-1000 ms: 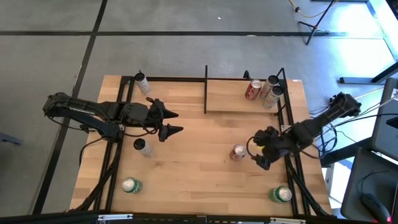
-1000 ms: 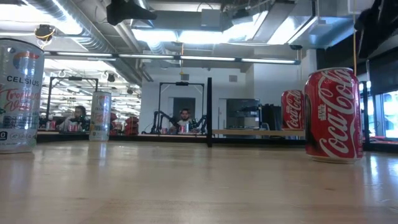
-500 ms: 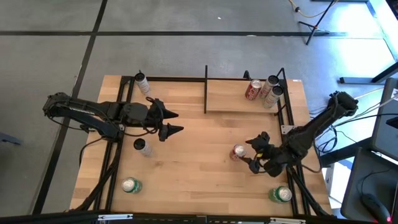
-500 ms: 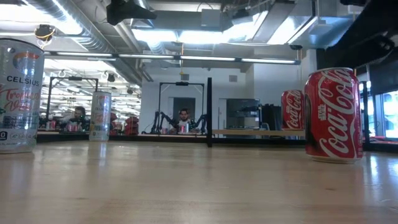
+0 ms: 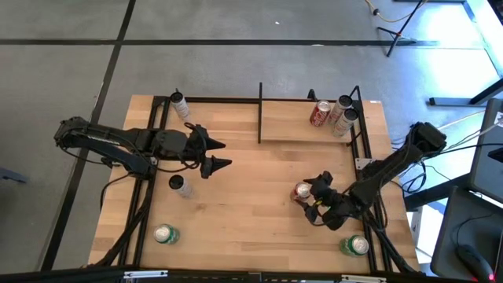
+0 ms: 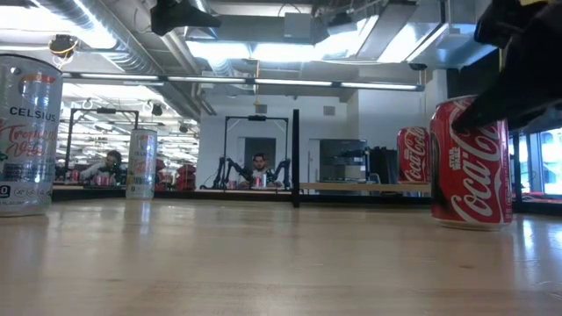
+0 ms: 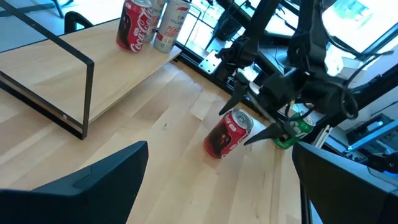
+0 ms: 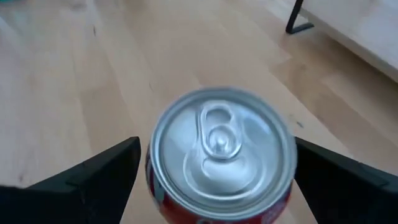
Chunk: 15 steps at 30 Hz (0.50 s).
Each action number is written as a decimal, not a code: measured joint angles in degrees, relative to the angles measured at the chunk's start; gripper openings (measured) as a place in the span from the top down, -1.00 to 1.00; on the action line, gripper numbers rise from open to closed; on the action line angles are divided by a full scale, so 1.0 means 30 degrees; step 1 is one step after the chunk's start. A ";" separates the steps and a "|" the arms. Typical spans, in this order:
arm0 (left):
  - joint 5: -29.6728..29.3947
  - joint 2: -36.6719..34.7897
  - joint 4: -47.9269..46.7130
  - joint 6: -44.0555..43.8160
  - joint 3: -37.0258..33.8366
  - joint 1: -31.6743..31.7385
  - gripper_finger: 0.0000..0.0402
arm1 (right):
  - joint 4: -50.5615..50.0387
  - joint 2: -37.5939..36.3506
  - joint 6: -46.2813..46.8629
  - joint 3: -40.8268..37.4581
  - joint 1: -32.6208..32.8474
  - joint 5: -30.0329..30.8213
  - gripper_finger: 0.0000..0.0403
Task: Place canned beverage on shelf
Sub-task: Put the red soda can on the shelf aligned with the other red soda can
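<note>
The right gripper (image 5: 311, 201) hung wide open over the upright red can (image 5: 302, 192), one finger on each side, untouching. The left gripper (image 5: 218, 155) waited open mid-table.

Bright ceiling strip lights, glare, blurred wrist close-up

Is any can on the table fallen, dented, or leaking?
Nothing stands out. The red can between the right claw fingers stands upright and dry, the cans on the shelf stand upright too, and so do the others on the tabletop.
</note>
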 joint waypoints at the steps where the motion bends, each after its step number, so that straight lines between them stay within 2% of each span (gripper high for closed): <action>1: -0.0001 0.0000 -0.0007 0.0000 0.0000 0.0000 -0.96 | 0.0092 0.0191 0.0354 -0.0001 -0.0101 -0.0148 -0.93; 4: 0.0003 0.0000 -0.0007 0.0305 0.0000 0.0000 -0.96 | 0.0561 0.0274 0.1080 0.0008 -0.0428 -0.0622 -0.80; 8: -0.0001 0.0000 0.0000 0.0955 0.0000 0.0000 -0.96 | 0.0040 0.0233 0.1334 0.0463 -0.0898 -0.0966 -0.38; 15: 0.0381 0.0000 -0.0003 0.1023 0.0000 0.0000 -0.96 | -0.4099 -0.1134 0.1211 0.2163 -0.1957 -0.2029 -0.34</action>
